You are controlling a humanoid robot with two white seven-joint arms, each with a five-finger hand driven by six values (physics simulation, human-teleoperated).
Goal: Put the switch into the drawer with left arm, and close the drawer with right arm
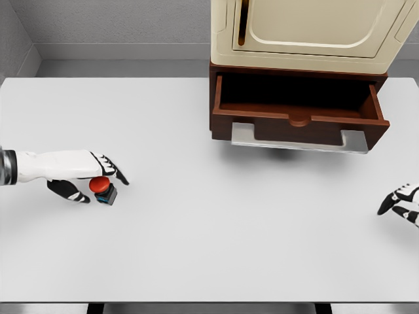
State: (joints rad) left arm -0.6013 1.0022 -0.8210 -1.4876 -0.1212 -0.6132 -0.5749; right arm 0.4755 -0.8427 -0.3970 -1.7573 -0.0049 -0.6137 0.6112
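Switch (103,188) sits near the table's (196,248) left edge, my left hand (85,173) open around it. I see bare tabletop up to the open drawer (298,111). My right hand (404,204) rests at the right edge, fingers relaxed.

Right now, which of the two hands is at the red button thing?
The left hand, fingers still open around the switch; the right hand hangs far off, empty.

No readable text, labels or numbers anywhere (switch (103,188), drawer (298,121), cabinet (308,29) all unmarked).
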